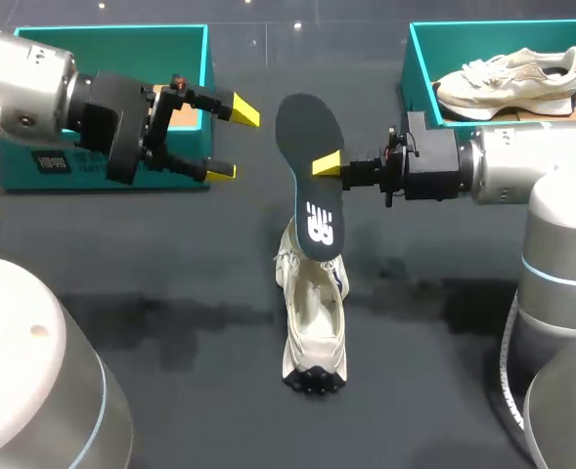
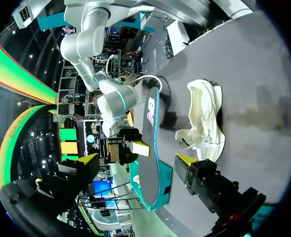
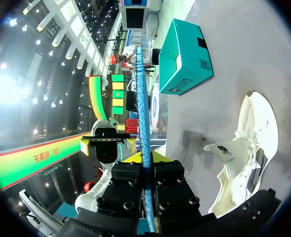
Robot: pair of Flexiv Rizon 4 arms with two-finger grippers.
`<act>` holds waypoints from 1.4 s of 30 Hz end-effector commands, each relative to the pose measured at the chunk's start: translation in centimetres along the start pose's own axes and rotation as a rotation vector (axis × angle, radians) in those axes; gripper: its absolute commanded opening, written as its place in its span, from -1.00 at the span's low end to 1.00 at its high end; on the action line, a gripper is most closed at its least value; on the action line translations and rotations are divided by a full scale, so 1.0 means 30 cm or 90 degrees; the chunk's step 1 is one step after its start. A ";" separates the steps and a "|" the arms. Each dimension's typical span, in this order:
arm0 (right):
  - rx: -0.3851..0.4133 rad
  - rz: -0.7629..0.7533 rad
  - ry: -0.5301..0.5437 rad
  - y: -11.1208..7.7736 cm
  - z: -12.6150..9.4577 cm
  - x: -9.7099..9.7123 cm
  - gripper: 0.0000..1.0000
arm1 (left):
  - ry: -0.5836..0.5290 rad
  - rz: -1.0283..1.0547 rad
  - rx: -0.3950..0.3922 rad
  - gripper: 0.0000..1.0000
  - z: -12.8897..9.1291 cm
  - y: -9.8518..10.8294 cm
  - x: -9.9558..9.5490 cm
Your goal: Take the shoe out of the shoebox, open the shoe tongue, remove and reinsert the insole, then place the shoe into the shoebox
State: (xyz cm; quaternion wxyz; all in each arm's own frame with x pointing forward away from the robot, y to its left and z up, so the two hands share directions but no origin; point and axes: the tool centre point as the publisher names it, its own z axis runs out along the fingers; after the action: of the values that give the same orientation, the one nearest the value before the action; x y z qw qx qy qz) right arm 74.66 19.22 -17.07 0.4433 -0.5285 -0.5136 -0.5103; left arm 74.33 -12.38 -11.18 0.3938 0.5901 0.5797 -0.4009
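Insole [image 1: 307, 127] clamped in right gripper [image 1: 325, 164], far fingertip hidden behind it; left gripper [image 1: 235, 142] fingers apart.

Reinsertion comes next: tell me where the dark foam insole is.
Head view: mid-table, the dark foam insole is clamped in the right jaws, lower end over the cream mesh sneaker.

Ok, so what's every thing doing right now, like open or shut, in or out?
left hand: open, holding nothing
right hand: shut on the insole
insole: out of the shoe, held upright over it
shoe: out of the box, on the table, tongue pulled open
left box: open, no lid on
right box: open, second shoe inside
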 end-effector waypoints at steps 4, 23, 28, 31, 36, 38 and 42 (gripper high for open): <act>-0.002 0.000 -0.003 -0.005 0.002 0.002 -1.00 | 0.015 0.000 0.000 1.00 -0.013 -0.004 -0.003; -0.008 0.014 -0.003 -0.034 0.011 -0.045 -1.00 | 0.392 -0.160 -0.025 1.00 0.006 0.152 -0.173; -0.009 0.016 -0.003 -0.037 0.017 -0.054 -1.00 | 0.484 -0.156 -0.029 1.00 0.012 0.163 -0.208; -0.009 0.016 -0.003 -0.037 0.017 -0.054 -1.00 | 0.536 -0.148 -0.024 1.00 0.023 0.169 -0.214; -0.009 0.016 -0.003 -0.037 0.017 -0.054 -1.00 | 0.621 -0.131 -0.009 1.00 0.048 0.178 -0.224; -0.009 0.016 -0.003 -0.037 0.017 -0.054 -1.00 | 0.649 -0.121 -0.006 1.00 0.056 0.180 -0.228; -0.009 0.016 -0.003 -0.037 0.017 -0.054 -1.00 | 0.681 -0.109 -0.005 1.00 0.068 0.178 -0.239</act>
State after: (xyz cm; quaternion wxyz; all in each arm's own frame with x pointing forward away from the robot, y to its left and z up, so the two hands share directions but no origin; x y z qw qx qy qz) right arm 73.74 19.53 -18.81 0.4458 -0.5383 -0.5038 -0.5076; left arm 79.17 -16.39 -5.52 0.1427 0.6389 0.7324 -0.1871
